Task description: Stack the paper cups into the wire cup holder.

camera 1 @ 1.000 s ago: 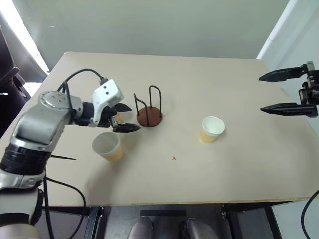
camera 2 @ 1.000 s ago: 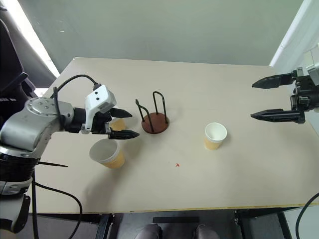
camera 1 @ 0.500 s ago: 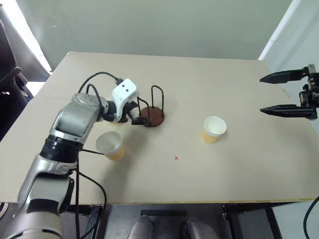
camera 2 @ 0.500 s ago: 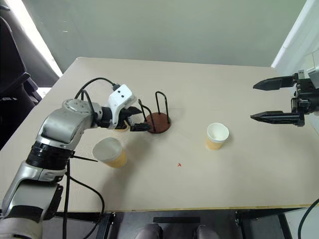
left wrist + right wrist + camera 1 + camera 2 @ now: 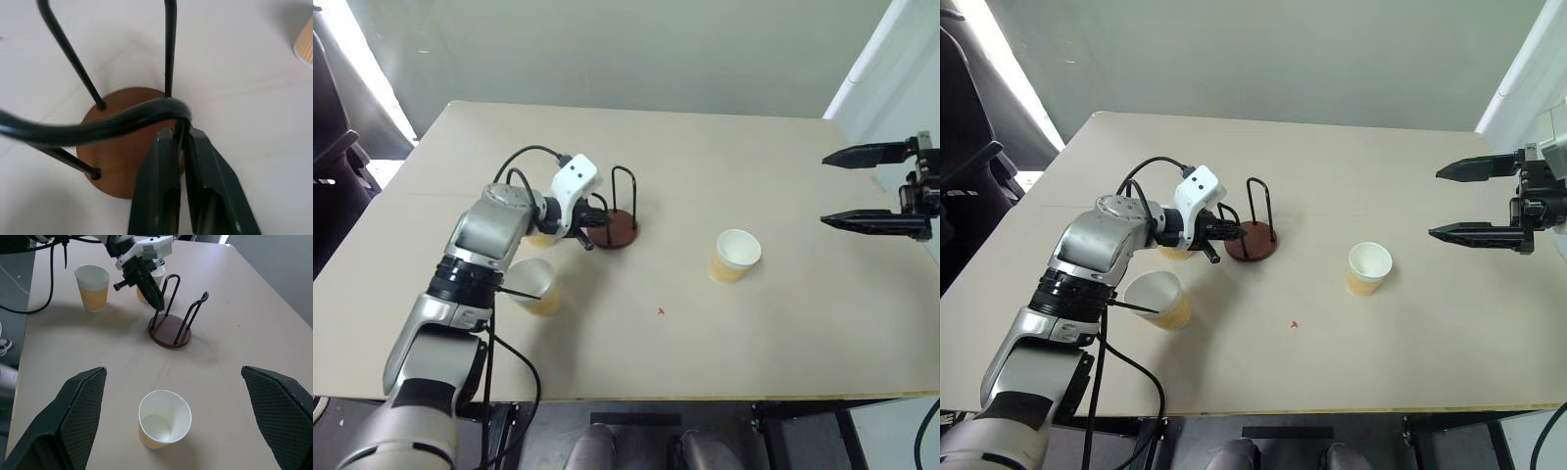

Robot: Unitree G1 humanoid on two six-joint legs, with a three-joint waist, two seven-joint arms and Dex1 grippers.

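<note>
While the right end effector (image 5: 1474, 201) gapes, the left end effector (image 5: 182, 142) pinches the wire cup holder (image 5: 610, 211).

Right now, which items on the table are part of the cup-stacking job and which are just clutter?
Job:
- three paper cups
- wire cup holder, one wire loop pinched by the left claw

Clutter:
- small red mark on the table

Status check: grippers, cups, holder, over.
Left gripper shut on wire cup holder, one loop. Right gripper open, off to the side. Three paper cups on table, none stacked. Nothing in the way.
</note>
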